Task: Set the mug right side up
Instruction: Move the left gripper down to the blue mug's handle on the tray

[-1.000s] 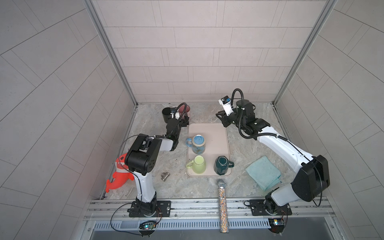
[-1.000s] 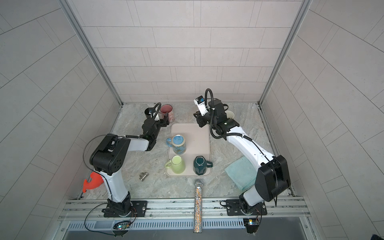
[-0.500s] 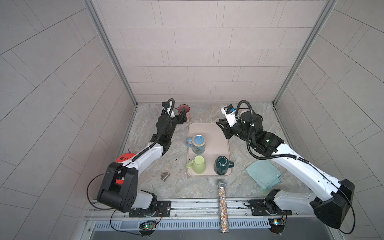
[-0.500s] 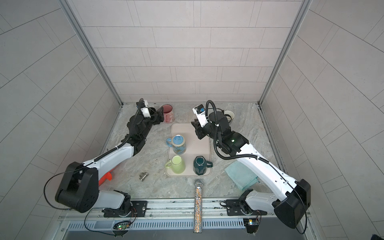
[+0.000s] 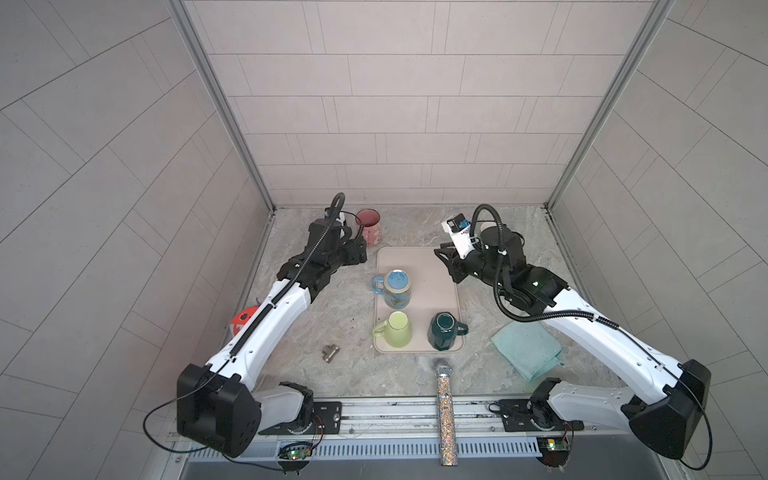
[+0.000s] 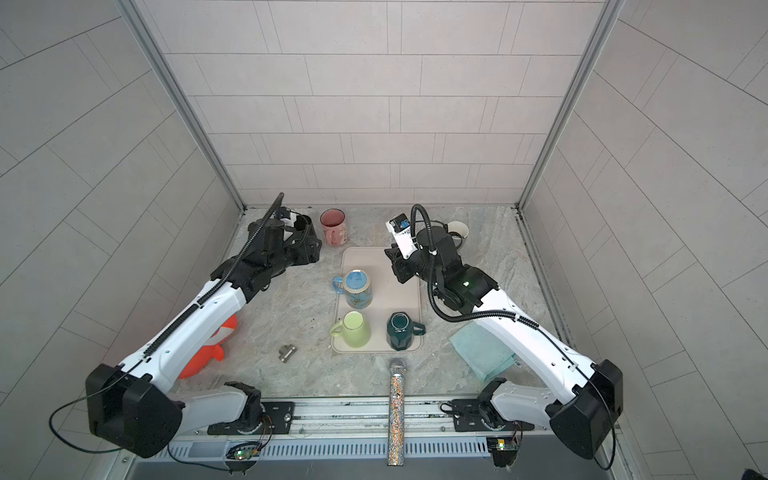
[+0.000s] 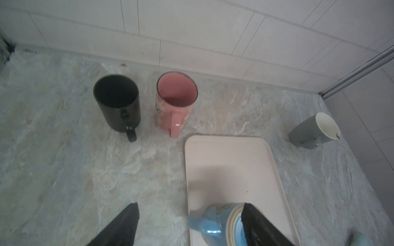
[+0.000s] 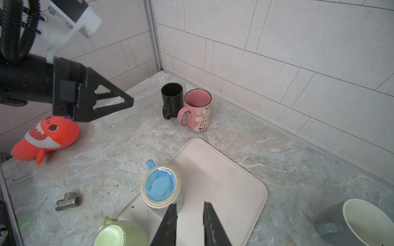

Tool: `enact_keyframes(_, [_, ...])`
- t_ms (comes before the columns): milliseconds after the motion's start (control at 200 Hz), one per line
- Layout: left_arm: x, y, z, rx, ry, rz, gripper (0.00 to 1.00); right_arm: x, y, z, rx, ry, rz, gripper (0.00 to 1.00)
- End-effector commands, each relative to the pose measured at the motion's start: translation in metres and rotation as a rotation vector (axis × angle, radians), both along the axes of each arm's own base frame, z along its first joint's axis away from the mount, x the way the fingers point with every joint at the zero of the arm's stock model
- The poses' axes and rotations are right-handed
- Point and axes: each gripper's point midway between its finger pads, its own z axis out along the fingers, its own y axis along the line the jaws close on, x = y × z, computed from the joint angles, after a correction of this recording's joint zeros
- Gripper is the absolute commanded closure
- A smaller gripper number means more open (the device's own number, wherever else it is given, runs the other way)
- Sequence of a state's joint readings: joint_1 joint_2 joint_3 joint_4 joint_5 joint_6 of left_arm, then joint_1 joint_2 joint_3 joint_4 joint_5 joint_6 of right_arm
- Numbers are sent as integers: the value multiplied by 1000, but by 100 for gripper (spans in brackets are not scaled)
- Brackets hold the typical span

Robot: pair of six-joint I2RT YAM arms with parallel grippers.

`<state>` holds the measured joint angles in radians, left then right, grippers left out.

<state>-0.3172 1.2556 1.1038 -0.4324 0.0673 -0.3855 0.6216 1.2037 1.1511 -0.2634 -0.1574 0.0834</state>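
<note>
Right wrist view: blue mug (image 8: 161,191) is upside down, glazed base and foot ring facing up. It sits at the left edge of the pale pink tray (image 8: 223,181), handle poking out over the tray rim toward the left arm's side. My pick for the task mug; nothing touches it.

Two more inverted mugs are on the tray nearer the robot: light green mug (image 5: 398,334) just beside the blue one, dark green mug (image 5: 442,332) next to that.

Right gripper (image 8: 189,205) hovers above the tray just beside the blue mug, jaws only slightly apart, empty. Left gripper (image 7: 189,205) is spread wide, empty, raised off the table near the tray's far-left corner, with the blue mug below it.

Black mug (image 7: 117,102), pink mug (image 7: 177,100) and grey mug (image 7: 313,130) already stand upright off the tray, so skip them. Orange plush fish (image 8: 47,136) and metal tee fitting (image 8: 67,201) are well apart.

Step, as I judge it: approach for the grasp.
- Left looks better placed, since its jaws are already wide and the handle faces it.
- Straddle the body mid-height, squeeze firmly because the glaze is probably slick, and lift clear of the rim.
- Roll half a turn and set the base down flat.
- Watch the light green mug during the swing.
- If right takes it, it needs to open much wider first.
</note>
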Motion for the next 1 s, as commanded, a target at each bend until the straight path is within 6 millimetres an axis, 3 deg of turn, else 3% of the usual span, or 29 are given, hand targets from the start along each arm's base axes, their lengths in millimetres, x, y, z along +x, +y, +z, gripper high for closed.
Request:
enact_keyframes(0, [-50,10,-31,-26,271,55,20,1,4,0,-7,12,13,77])
enact_keyframes(220, [-58,18,-59,-166,387,221,21,4,15,-10,-1,52,42,77])
enact_keyframes(345, [-51,1,-72,-311,447,235,24,3,15,-13,3,46,45,76])
enact_keyframes(465, [-49,-29,-80,-462,557,186,26,5,14,-15,-16,47,41,76])
enact_keyframes(580, [-51,-42,-93,-551,643,199,29,9,15,-18,-21,52,32,76])
enact_keyframes(791, [-42,-32,-99,-681,623,382,28,10,19,-30,-28,86,40,76])
enact_keyframes(996, [-30,-32,-117,-782,656,519,28,9,15,-37,-38,103,28,76])
